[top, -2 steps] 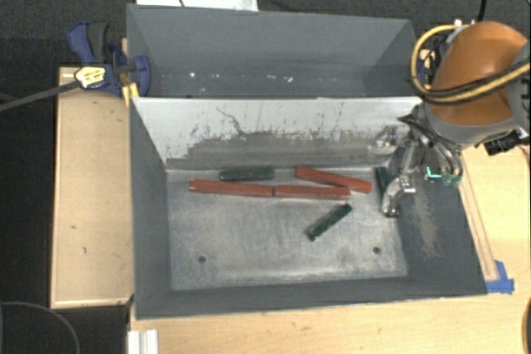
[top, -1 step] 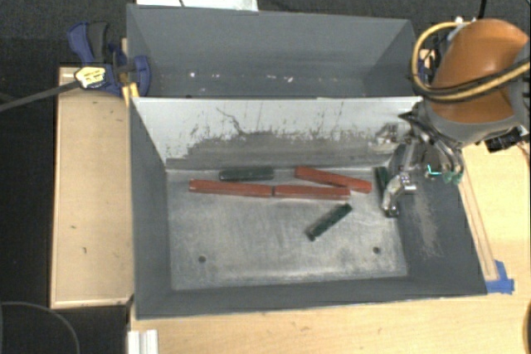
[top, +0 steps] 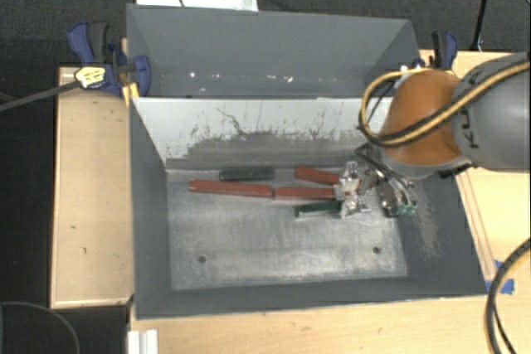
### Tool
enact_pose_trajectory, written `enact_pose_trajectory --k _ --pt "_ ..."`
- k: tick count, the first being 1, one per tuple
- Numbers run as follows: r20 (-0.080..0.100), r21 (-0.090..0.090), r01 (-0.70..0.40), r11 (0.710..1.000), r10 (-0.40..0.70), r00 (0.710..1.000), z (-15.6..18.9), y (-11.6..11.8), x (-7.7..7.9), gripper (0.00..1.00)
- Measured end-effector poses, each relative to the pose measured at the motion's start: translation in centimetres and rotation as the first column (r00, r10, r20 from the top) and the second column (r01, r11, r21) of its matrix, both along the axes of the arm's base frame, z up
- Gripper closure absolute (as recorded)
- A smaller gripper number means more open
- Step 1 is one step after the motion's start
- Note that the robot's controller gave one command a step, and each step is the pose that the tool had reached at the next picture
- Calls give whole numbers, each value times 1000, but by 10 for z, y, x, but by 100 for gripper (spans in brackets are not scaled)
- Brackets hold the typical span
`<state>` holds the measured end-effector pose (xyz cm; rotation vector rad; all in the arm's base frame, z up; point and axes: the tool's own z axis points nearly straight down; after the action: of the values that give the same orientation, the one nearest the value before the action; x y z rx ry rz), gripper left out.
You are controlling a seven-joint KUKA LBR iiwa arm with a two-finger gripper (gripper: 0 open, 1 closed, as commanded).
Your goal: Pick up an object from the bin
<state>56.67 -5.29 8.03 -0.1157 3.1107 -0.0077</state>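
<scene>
Tool [top: 355, 196] sits low at the right end of the bin [top: 274, 257] floor, can't tell if it's wide or narrow tbh. Small dark green bar [top: 318, 211] lies just left of it, long axis approx left-right. Long red-brown bar [top: 232, 189] is further left.

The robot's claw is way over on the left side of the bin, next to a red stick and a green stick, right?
Not quite. The camera view shows the gripper at the right side of the bin, not the left. The rest holds: it is next to a red stick and a green stick.
</scene>
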Motion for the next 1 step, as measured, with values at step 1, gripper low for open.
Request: enact_pose_trajectory --k 1 --pt "0 0 -2 1000 2 1000 0 0 0 100"
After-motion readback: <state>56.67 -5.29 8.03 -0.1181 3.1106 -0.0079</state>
